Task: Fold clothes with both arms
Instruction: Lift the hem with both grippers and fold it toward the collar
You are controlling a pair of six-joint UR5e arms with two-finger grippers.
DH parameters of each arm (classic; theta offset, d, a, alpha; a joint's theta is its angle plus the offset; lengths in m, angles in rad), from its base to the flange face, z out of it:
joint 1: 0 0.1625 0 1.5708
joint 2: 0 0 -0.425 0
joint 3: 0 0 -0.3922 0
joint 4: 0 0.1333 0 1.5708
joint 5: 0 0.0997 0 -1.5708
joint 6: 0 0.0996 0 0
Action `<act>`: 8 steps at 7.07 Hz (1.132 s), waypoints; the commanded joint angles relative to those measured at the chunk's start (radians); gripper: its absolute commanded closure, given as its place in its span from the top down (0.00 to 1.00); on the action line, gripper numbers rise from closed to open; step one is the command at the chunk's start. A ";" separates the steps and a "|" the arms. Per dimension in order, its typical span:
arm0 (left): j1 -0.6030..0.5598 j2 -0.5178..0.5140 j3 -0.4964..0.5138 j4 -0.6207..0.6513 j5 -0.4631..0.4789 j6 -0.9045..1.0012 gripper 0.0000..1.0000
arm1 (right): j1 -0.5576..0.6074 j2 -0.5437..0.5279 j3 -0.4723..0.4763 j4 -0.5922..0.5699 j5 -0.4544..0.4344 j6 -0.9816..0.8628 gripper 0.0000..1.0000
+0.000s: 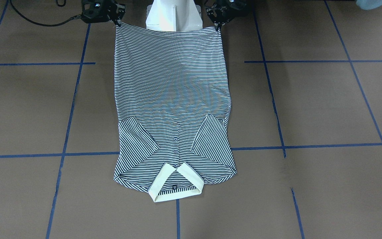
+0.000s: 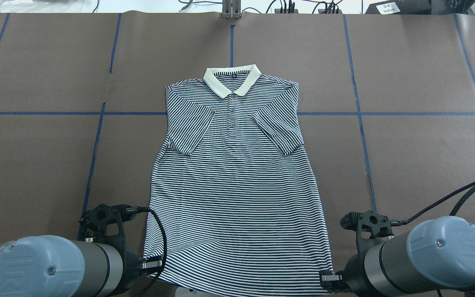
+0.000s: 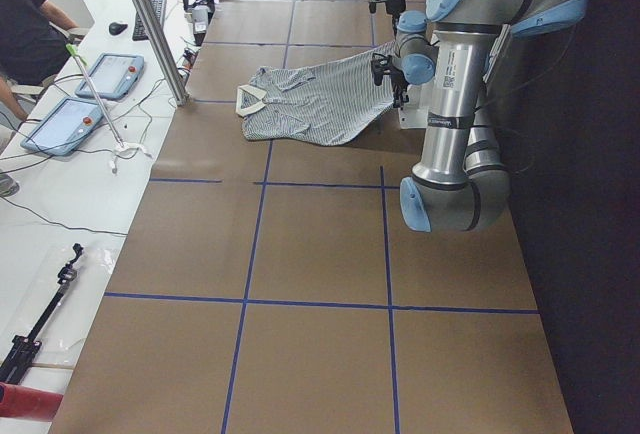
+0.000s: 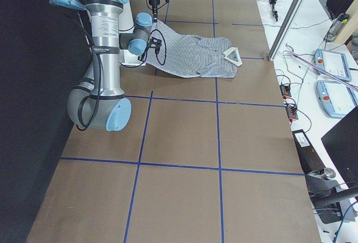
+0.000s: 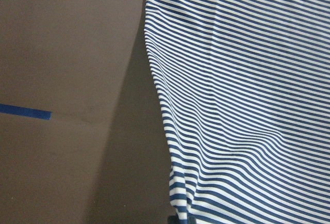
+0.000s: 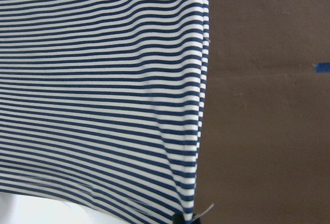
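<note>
The striped polo shirt point(image 2: 237, 185) lies face up on the brown table, its cream collar point(image 2: 232, 80) far from me and both sleeves folded in over the chest. My left gripper point(image 2: 155, 264) is shut on the near left hem corner. My right gripper point(image 2: 328, 278) is shut on the near right hem corner. In the front-facing view the left gripper point(image 1: 218, 28) and right gripper point(image 1: 117, 24) hold the hem stretched between them, lifted off the table. The wrist views show the shirt's edges point(image 5: 247, 105) point(image 6: 93, 90) running down to the pinch points.
The white pedestal base point(image 1: 172, 15) stands just behind the raised hem. Blue tape lines point(image 1: 310, 146) grid the brown table. In the exterior left view a side bench with tablets point(image 3: 60, 124) and a seated person point(image 3: 25, 24) lies beyond the table's far edge.
</note>
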 commanded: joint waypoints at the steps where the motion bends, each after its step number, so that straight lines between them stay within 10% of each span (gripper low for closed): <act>1: -0.002 -0.015 0.001 0.000 -0.024 0.002 0.00 | 0.086 0.033 -0.022 0.004 0.000 -0.046 0.00; 8: -0.412 -0.142 0.342 -0.219 -0.032 0.170 0.00 | 0.545 0.396 -0.518 0.125 0.010 -0.259 0.00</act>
